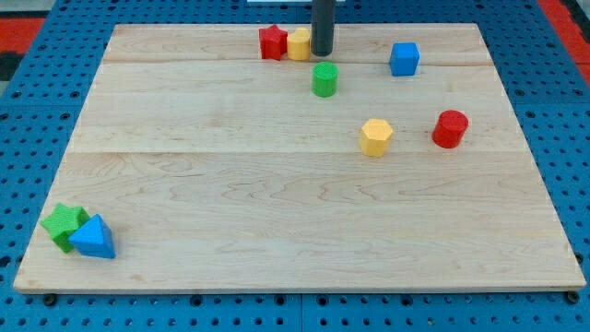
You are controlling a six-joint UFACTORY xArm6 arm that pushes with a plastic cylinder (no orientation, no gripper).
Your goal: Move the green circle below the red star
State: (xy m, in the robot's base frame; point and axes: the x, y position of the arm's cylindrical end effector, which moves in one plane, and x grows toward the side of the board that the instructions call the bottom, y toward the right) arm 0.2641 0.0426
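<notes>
Nearest the view's bottom, in the left corner of the pale wooden board, we find a blue triangular block touching a green star-shaped block; neither matters for this job. Further up, toward the right, sit a yellow hexagonal block, a red cylinder and a blue cube, all well apart from our work.

We carry no gripper, so there is no opening or hold to report: only the dark rod, with my tip resting on the board near the view's top edge. It stands just to the right of a yellow block, whose shape we cannot make out and which touches the red star on its right side.

Our green circle, a short green cylinder, lies just below my tip, and below and to the right of the red star. We judge the approach is in hand and the push has not begun. Next we would need to come round to the circle's right side and slide it leftward until it sits under the star, keeping clear of the yellow block so the star is not nudged.
</notes>
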